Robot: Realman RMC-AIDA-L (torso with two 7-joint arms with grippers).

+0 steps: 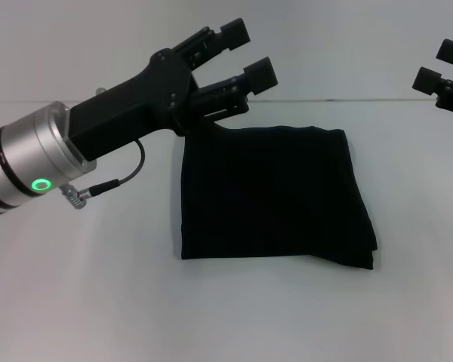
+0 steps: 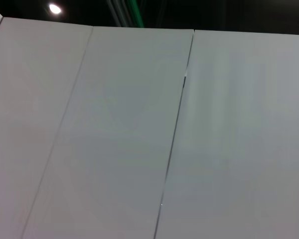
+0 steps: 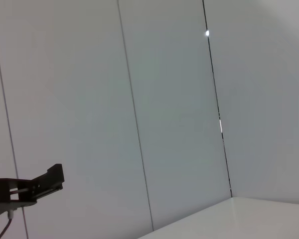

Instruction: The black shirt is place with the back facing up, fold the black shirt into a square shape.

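the plain matte black soft fabric shirt (image 1: 275, 197) lies centre frame on the white table (image 1: 90, 302), already folded to a rough square, so the folding looks finished. the black jointed left gripper (image 1: 247, 51), upper left, hangs above its far corner, jaws spread and empty, apparently clear after letting go. the black right gripper (image 1: 438, 66), upper right edge, hangs clear, jaws parted.

I count 1 black shirt (image 1: 275, 197), folded into a rough square on 1 white table (image 1: 83, 302). I see 2 grippers: the left gripper (image 1: 248, 53) and the right gripper (image 1: 442, 66) at the edge. 1 green light ring (image 1: 40, 184) glows on my left arm.
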